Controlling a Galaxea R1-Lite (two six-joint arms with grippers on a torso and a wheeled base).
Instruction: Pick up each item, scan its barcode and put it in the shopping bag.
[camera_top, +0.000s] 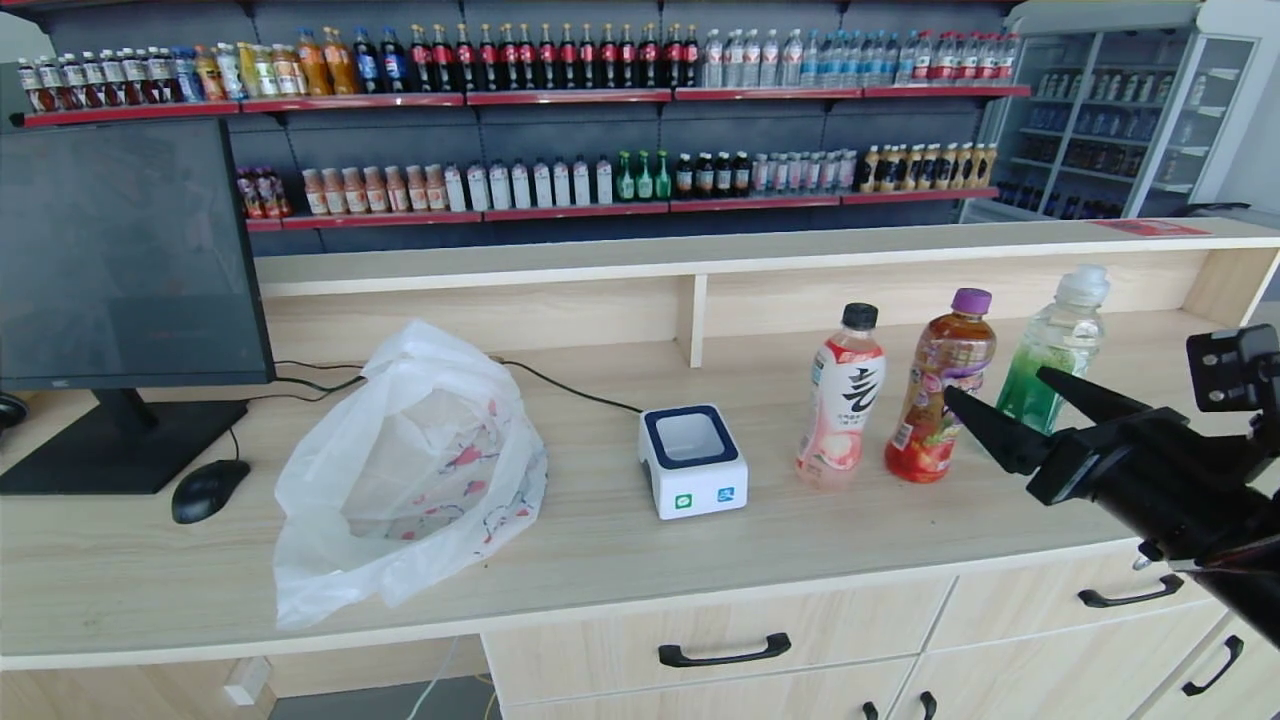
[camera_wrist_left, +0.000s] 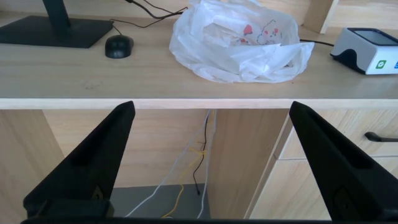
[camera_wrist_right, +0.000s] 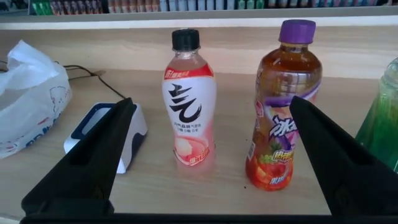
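Pink bottle (camera_top: 841, 400): stood on the worktop (camera_top: 600, 540), right of the scanner (camera_top: 692, 460).
Amber bottle (camera_top: 940, 400), green bottle (camera_top: 1050, 350): stood further right.
Shopping bag (camera_top: 410, 470): lay left of the scanner.
Right tool (camera_wrist_right: 211, 102): jaws apart, empty.
Left tool (camera_wrist_left: 211, 106): jaws apart.

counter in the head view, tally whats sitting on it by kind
bottles: 3 (pink bottle, amber bottle, green bottle)
barcode scanner: 1
shopping bag: 1
monitor: 1
mouse: 1
total: 7
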